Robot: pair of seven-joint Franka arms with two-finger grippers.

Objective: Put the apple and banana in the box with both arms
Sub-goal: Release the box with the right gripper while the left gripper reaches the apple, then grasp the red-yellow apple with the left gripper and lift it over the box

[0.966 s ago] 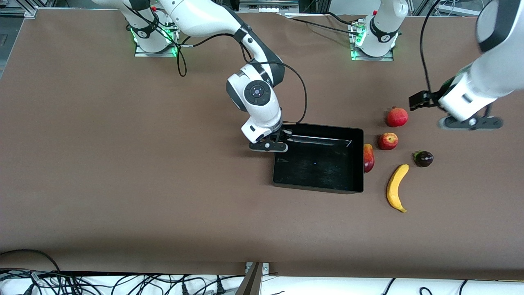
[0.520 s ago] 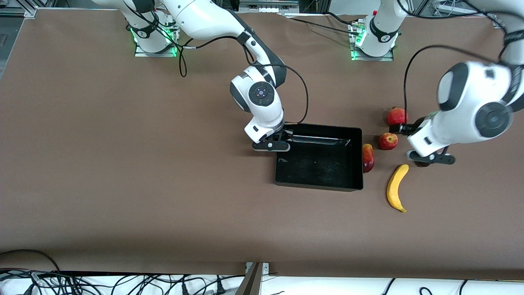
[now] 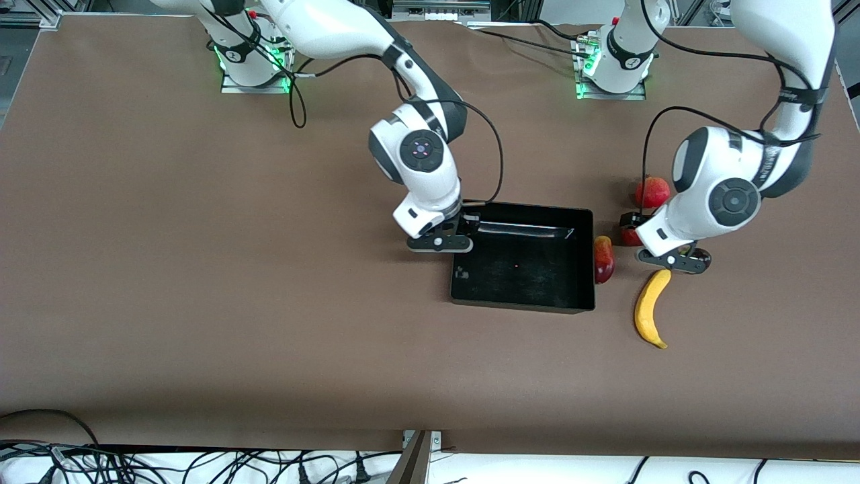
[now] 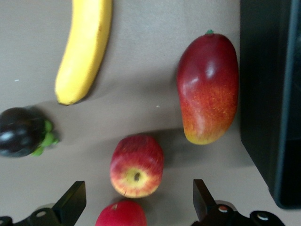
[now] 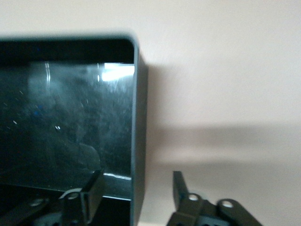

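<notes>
The left gripper [image 4: 136, 207] has swung down over the small streaky red apple [image 4: 137, 165], jaws spread; the right gripper [image 5: 136, 195], jaws parted astride the glossy black tray's [image 3: 584, 269] wall, has let go; the long yellow banana [image 3: 652, 308] lies beside the tray toward the surface's left-arm end; neither fruit is boxed yet.

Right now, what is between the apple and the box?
The long red-and-yellow fruit lies between the apple and the box, beside the box's wall; the left wrist view shows it.

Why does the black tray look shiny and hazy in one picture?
Right wrist view: overhead light glares off the box's glossy floor, and the closeness softens it; the wall casts a soft shadow on the table. Front view: the same box looks crisp, with one bright streak.
</notes>
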